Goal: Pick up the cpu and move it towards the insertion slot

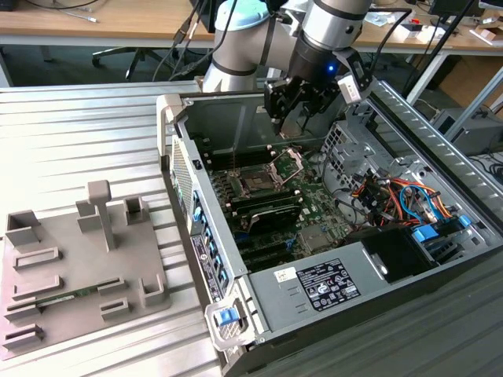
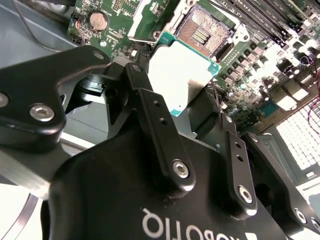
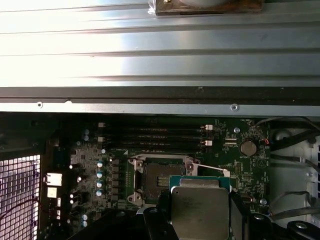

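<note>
1. You are looking at the cpu [image 3: 200,212] pinched between the gripper's [image 2: 192,107] two black fingers [image 2: 155,120]; it is hanging above the motherboard [image 3: 240,170] inside the open computer case [image 1: 409,118], near the insertion slot [image 3: 160,180] but not yet over it.
2. The slot is lying open, its dark contact field exposed and its hinged silver retaining plate [image 1: 288,165] standing tilted up, as the exterior view is showing.
3. In both wrist views the chip is sitting just beside the socket frame and partly overlapping one edge of it.
4. The long black memory slots [image 3: 152,137] are running alongside the socket, and the grey plastic tray [image 1: 78,267] is sitting well apart, outside the case on the ribbed metal table [image 1: 78,133].
5. Judging the risk: the grip is taking the chip by its edges, so a slight tilt could be letting a corner land on the socket contacts, or catch on the raised plate.
6. Writing: white lettering is showing on the gripper body and a printed label [image 1: 326,284] on the power supply; I am not reading either out.
</note>
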